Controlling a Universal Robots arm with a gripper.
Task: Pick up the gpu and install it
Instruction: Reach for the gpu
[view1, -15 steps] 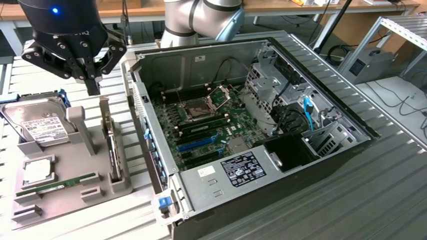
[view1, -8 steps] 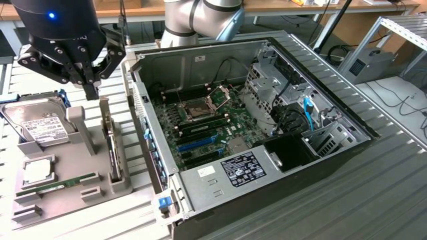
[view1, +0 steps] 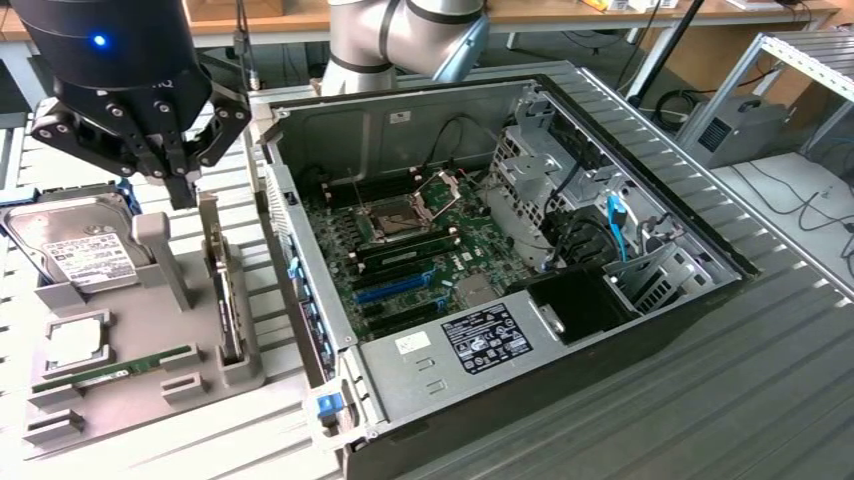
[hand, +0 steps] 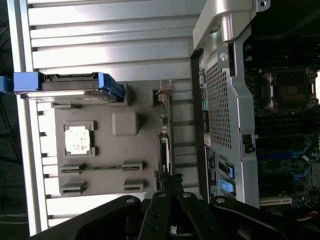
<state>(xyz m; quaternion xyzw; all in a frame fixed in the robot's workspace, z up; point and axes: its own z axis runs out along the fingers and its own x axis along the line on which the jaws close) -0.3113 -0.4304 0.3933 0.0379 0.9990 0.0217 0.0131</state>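
I'm on the pick-up approach: my gripper (view1: 176, 190) hangs over the upright gpu (view1: 224, 290), jaws closed and empty, so I judge a grasp needs them opened first.

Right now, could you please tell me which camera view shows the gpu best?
The exterior view: the gpu stands on edge in the grey holder, its dark side visible. The wrist view shows the gpu edge-on, as a thin strip.

A ribbed grey metal counter (view1: 747, 400) fills the foreground. A wooden desk (view1: 547, 14) runs at twelve o'clock, a metal rack (view1: 801, 50) at two.
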